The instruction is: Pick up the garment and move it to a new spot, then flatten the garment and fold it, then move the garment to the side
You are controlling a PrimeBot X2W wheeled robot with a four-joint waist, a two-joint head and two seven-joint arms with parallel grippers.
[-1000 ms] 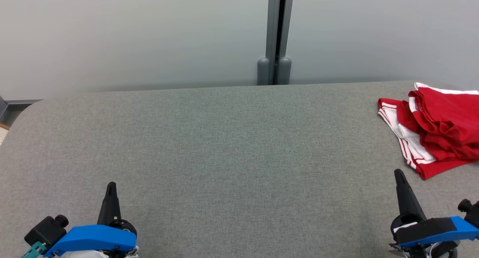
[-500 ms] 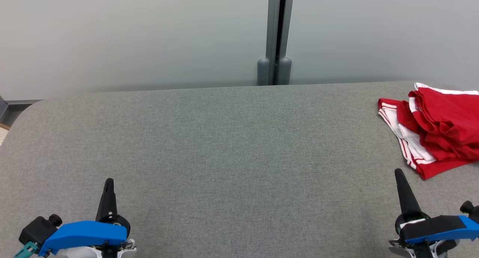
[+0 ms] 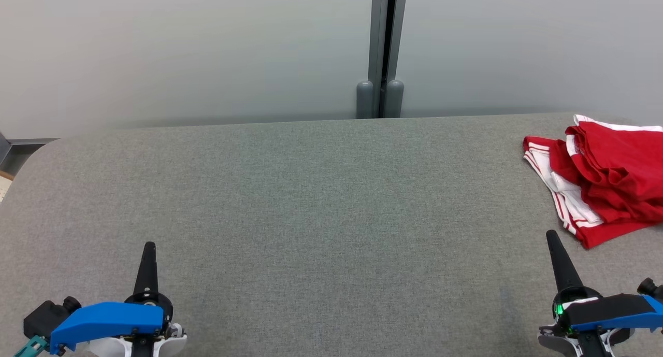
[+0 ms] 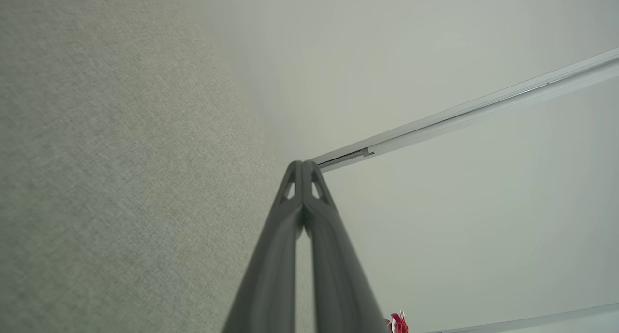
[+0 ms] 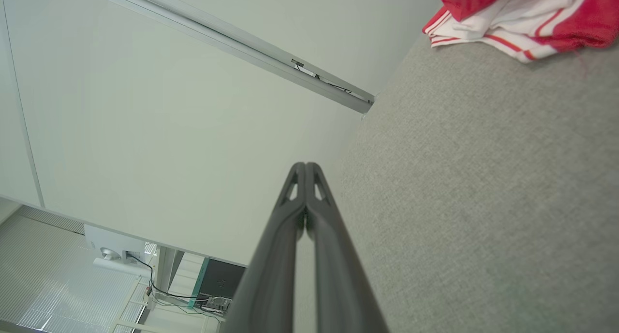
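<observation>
The grey table (image 3: 331,206), covered in rough woven cloth, has a rounded left corner, and its far edge meets a smooth pale wall (image 3: 181,51) split by a grey post (image 3: 384,46). The garment (image 3: 606,181), red with white striped trim, lies crumpled in soft folds at the far right, running past the picture's edge. The left gripper (image 3: 148,247) and right gripper (image 3: 550,236) sit by the near edge, a wide stretch of cloth between them, each with slim dark fingers clenched on nothing
</observation>
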